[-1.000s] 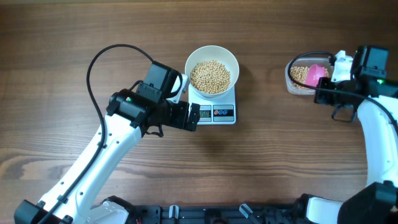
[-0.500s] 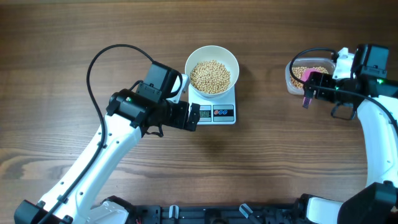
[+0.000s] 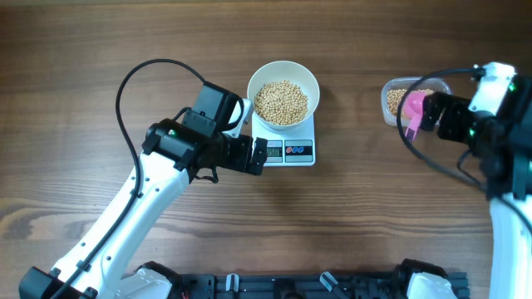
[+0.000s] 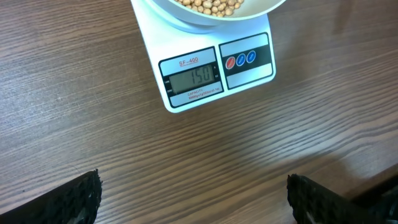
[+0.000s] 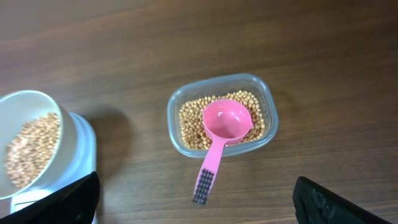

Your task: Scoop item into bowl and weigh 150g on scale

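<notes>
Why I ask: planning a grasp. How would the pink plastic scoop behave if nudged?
The pink plastic scoop looks rigid and light, probably easy to lift. Its handle overhangs the clear plastic tub's rim, so a push there may pivot it on loose tan beans.

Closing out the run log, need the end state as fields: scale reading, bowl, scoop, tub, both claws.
scale: white, display reads 150
bowl: white, sits on the scale, holds beans
scoop: pink, lies in the tub, cup up, handle out over the near rim
tub: clear, on the right arm's side, beans in it
left claw: open, empty, by the scale's front corner
right claw: open, empty, beside the tub
</notes>
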### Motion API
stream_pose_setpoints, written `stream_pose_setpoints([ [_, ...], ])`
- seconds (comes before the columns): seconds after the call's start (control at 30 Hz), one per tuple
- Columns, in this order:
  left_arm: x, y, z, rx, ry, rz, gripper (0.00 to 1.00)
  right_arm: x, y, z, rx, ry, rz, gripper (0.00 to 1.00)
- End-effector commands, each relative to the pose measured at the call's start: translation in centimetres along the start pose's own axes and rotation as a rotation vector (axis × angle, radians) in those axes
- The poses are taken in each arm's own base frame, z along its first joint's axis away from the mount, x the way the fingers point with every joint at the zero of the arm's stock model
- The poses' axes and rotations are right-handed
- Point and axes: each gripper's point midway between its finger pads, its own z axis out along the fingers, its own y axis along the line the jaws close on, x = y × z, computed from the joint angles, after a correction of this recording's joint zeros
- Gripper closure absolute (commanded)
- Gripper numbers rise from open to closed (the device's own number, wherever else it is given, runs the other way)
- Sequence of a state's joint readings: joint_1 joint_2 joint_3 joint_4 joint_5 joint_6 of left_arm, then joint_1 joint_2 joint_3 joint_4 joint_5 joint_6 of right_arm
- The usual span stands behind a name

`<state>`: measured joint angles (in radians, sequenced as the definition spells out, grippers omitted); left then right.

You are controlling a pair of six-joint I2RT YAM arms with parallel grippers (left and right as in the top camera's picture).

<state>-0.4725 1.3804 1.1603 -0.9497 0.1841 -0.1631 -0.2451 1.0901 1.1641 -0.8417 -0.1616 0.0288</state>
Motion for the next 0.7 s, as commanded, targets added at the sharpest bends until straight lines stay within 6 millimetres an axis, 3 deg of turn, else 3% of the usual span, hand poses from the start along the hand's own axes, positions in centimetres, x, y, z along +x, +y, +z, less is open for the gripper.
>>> stream_pose_setpoints([
  [0.0, 0.2, -0.2, 0.2, 0.011, 0.010, -0.001, 0.00, 0.4, 0.7, -2.8, -0.021, -0.046, 0.029, 0.00],
  [0.37, 0.2, -0.2, 0.2, 0.011, 0.010, -0.002, 0.00, 5.4, 1.6, -8.9, -0.020, -0.021, 0.052, 0.00],
  [0.57, 0.2, -0.2, 0.2, 0.011, 0.010, -0.001, 0.00, 9.5, 1.6, -9.4, -0.011, 0.133, 0.078, 0.00],
  [0.67, 0.2, -0.2, 0.2, 0.011, 0.010, -0.001, 0.00, 10.2, 1.6, -9.5, -0.009, 0.162, 0.082, 0.00],
])
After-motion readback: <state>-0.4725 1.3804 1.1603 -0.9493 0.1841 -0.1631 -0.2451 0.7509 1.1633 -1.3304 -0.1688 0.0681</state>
